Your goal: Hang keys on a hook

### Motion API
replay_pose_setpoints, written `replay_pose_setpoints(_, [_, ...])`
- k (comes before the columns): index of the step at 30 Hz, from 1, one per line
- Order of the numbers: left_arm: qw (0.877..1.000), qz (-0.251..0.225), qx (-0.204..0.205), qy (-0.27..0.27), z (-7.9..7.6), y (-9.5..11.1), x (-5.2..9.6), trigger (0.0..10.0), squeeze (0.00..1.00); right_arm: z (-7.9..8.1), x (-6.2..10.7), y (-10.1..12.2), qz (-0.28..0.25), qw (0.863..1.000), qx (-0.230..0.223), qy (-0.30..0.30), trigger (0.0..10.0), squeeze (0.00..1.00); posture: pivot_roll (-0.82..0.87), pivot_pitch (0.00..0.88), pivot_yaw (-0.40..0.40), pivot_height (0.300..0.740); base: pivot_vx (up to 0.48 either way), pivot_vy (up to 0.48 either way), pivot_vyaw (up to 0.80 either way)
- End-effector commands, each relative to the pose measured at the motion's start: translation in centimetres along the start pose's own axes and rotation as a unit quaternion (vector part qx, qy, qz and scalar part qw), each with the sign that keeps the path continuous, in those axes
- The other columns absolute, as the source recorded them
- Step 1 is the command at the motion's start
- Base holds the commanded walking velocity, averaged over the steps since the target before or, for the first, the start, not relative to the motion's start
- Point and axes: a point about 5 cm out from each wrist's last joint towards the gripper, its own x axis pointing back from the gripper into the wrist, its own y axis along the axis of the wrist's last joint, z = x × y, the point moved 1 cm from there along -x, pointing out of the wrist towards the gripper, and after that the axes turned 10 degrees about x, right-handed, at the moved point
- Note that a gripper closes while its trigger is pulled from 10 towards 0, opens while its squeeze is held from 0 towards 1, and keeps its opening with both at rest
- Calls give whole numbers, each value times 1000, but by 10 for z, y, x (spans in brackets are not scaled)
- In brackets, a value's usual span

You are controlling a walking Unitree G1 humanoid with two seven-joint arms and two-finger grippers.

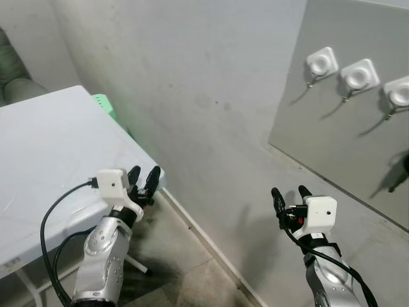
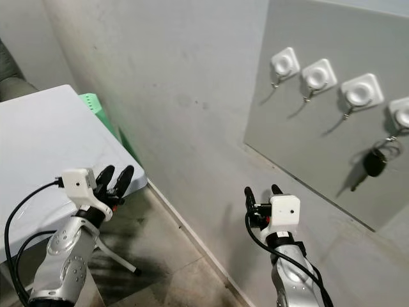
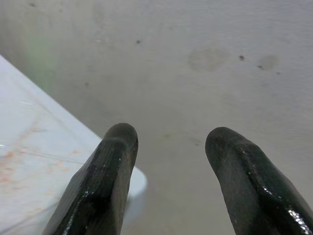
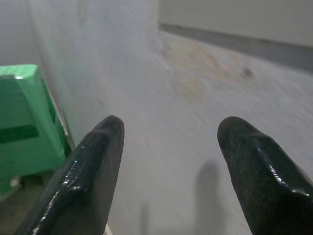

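A black car key on a ring [image 2: 376, 160] hangs from the rightmost white hook [image 2: 400, 116] on a grey wall panel [image 2: 307, 141]. Three more white hooks [image 2: 318, 77] in the same row are bare. My right gripper [image 2: 262, 193] is open and empty, held low in front of the wall, below and left of the keys. My left gripper [image 2: 115, 175] is open and empty beside the corner of the white table [image 2: 38, 141]. In the wrist views the fingers [image 4: 83, 176] of the right and the fingers [image 3: 105, 181] of the left stand apart with nothing between them.
A green plastic stool [image 2: 96, 107] stands between the table and the wall. A folding table leg [image 2: 118, 259] crosses the tiled floor [image 2: 172, 262]. A green cushion [image 1: 9, 70] shows at far left.
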Motion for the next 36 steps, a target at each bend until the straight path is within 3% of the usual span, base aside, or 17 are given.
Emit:
replay_pose_setpoints(1, [1000, -2, -4, -4, 1, 4, -2, 10000, 0, -2, -4, 9, -17, 1000, -5, 2, 10000, 0, 179, 0, 1, 736, 0, 0, 800])
replay_pose_setpoints(12, [1000, -15, -7, -7, 1, 15, -9, 10000, 0, -7, -16, 27, -43, 999, -6, 9, 10000, 0, 177, 0, -3, 736, 0, 0, 800])
replay_pose_setpoints(28, [1000, -17, -6, 1, 1, 17, -12, 10000, 0, -11, -24, 36, -57, 998, -11, 19, 10000, 0, 181, 0, -12, 736, 0, 0, 800])
replay_pose_setpoints(29, [1000, -16, -5, 1, 1, 17, -13, 10000, 0, -10, -24, 35, -52, 998, -41, 21, 10000, 0, 181, 0, -13, 736, 0, 0, 0])
replay_pose_setpoints(36, [1000, -8, 2, 10, 4, 15, -13, 10000, 0, -10, -26, 32, -35, 999, -22, 14, 10000, 0, 178, 0, -14, 736, 0, 0, 0])
